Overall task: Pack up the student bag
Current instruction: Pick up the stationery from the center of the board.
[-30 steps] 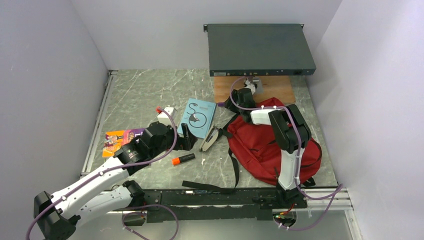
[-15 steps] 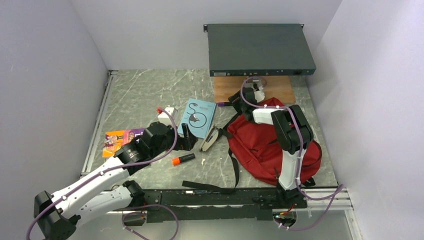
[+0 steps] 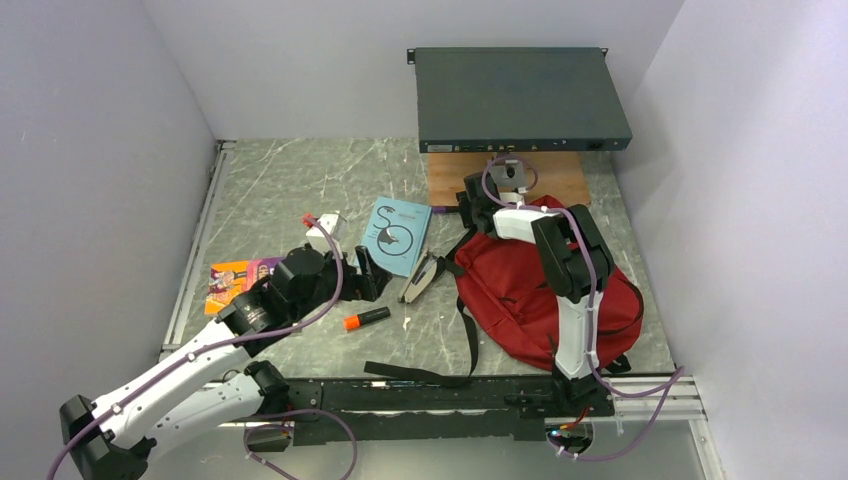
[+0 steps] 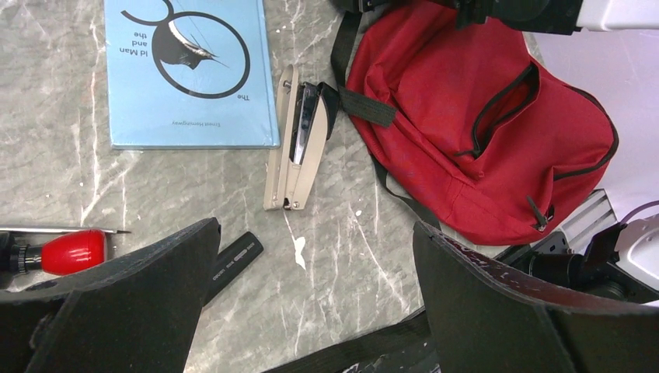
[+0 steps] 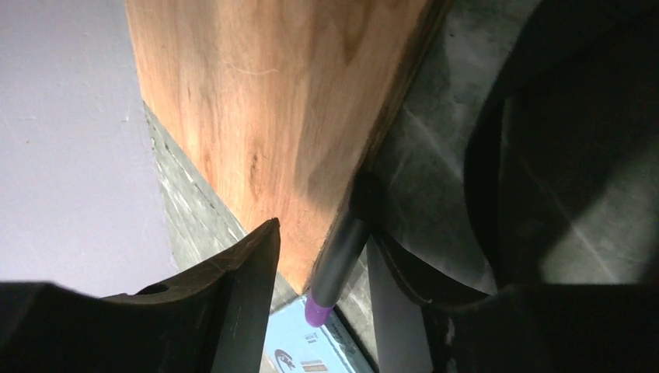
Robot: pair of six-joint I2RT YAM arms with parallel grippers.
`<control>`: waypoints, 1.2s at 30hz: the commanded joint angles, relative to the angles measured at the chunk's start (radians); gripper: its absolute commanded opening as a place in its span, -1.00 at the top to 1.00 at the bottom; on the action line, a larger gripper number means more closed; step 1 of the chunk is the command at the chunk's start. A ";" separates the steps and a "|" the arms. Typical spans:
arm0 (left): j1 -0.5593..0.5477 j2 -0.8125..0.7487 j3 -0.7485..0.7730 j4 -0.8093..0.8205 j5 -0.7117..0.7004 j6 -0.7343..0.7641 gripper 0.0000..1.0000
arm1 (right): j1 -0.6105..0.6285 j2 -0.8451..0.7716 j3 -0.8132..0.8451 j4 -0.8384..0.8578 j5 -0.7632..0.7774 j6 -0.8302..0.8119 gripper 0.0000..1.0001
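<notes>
The student bag [image 3: 530, 290], dark red with black straps, lies at the right, its zip pocket gaping [image 4: 497, 101]. My right gripper [image 3: 468, 208] reaches past the bag's far left corner, low over the table. In the right wrist view a grey pen with a purple end [image 5: 336, 268] lies between its fingertips [image 5: 260, 264], touching the right one with a gap on the left. My left gripper [image 4: 311, 287] hangs wide open over bare table, short of a beige stapler [image 4: 299, 148] and a light blue book [image 4: 190, 70].
A black marker with an orange cap [image 3: 365, 319] lies by the left gripper. A colourful booklet [image 3: 235, 280] sits at the left. A wooden board [image 3: 540, 178] and a dark grey case [image 3: 520, 98] stand behind the bag. A loose black strap [image 3: 420, 372] crosses the front.
The right wrist has turned and its gripper has shifted left toward the pen at the bag's corner. The left arm has drawn back slightly to the left, jaws still wide.
</notes>
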 commanded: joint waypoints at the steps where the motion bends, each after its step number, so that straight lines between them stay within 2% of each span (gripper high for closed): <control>1: 0.000 -0.030 0.002 -0.003 -0.021 -0.005 -0.99 | 0.014 0.024 -0.006 -0.107 0.065 0.078 0.07; 4: -0.001 -0.037 0.005 -0.011 -0.026 0.000 -0.99 | 0.015 0.011 -0.026 -0.090 0.076 0.075 0.20; 7: -0.001 -0.043 0.002 -0.010 -0.024 -0.003 -0.99 | 0.015 0.008 -0.051 -0.045 0.070 0.076 0.45; 12: -0.001 -0.055 0.004 -0.018 -0.023 -0.004 -0.99 | 0.015 0.018 -0.062 0.006 0.055 0.060 0.63; 16: -0.001 -0.069 0.005 -0.030 -0.025 -0.008 -0.99 | 0.015 0.017 -0.055 0.046 0.044 0.010 0.99; 22: -0.001 -0.094 0.003 -0.042 -0.019 -0.018 -0.99 | 0.024 -0.063 -0.104 0.130 0.029 -0.136 1.00; 26: -0.001 -0.105 -0.003 -0.042 -0.007 -0.031 -0.99 | 0.023 -0.127 -0.171 0.245 -0.027 -0.249 1.00; 31: -0.001 -0.112 0.001 -0.041 0.027 -0.054 -0.99 | 0.024 -0.216 -0.244 0.389 -0.170 -0.386 1.00; 36: 0.008 -0.078 0.025 -0.047 0.098 -0.055 -0.99 | 0.039 -0.328 -0.322 0.485 -0.382 -0.533 1.00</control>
